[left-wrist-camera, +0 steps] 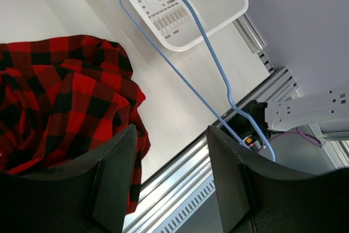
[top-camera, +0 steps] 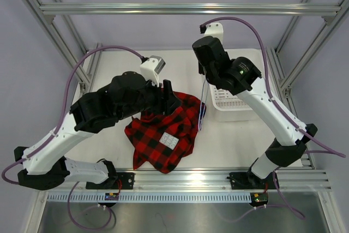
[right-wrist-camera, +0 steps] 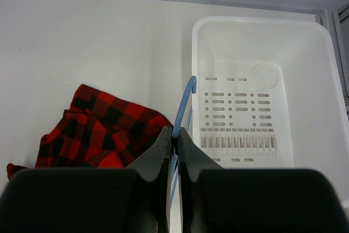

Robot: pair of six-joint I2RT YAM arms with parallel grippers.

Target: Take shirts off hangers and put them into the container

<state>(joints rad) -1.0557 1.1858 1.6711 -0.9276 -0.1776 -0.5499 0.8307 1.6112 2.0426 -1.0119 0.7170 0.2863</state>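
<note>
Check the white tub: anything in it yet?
Empty. The tub shows a bare slotted bottom; the plaid shirt lies bunched on the table beside it.

Top cam looks down from behind me; both wrist cams sit close, sharing container (right-wrist-camera: 322,80) and shirt (right-wrist-camera: 103,129) beside it.

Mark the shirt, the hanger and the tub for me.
shirt (top-camera: 158,135): top external view, on the middle of the crumpled plaid fabric.
hanger (right-wrist-camera: 181,107): right wrist view, on the curved blue wire end.
tub (right-wrist-camera: 305,96): right wrist view, on its bare right inner wall.
</note>
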